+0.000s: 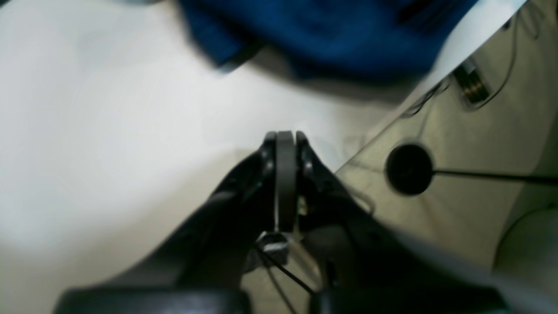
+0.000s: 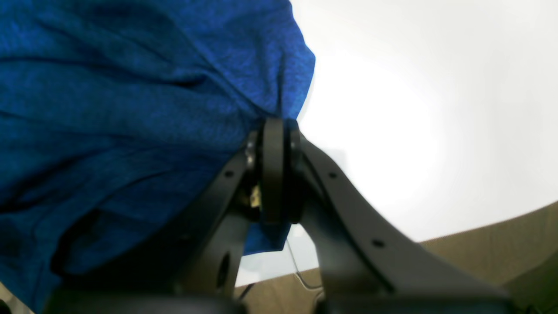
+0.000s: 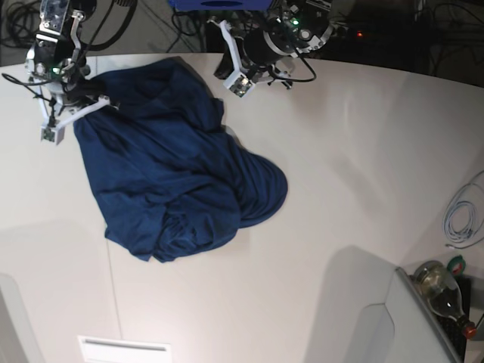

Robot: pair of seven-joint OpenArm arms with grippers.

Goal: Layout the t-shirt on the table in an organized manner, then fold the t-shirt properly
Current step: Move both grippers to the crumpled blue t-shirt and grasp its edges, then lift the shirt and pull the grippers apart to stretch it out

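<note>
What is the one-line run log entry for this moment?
t-shirt: crumpled on table | right gripper: shut on t-shirt | left gripper: shut, empty

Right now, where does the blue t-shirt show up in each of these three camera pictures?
Left wrist: the t-shirt is a blurred blue band along the top edge.
Right wrist: the t-shirt fills the left half, its edge pinched in the right gripper.
Base: the t-shirt lies crumpled at upper left of centre.
Shared landmark: the white table, seen under the shirt in every view.
</note>
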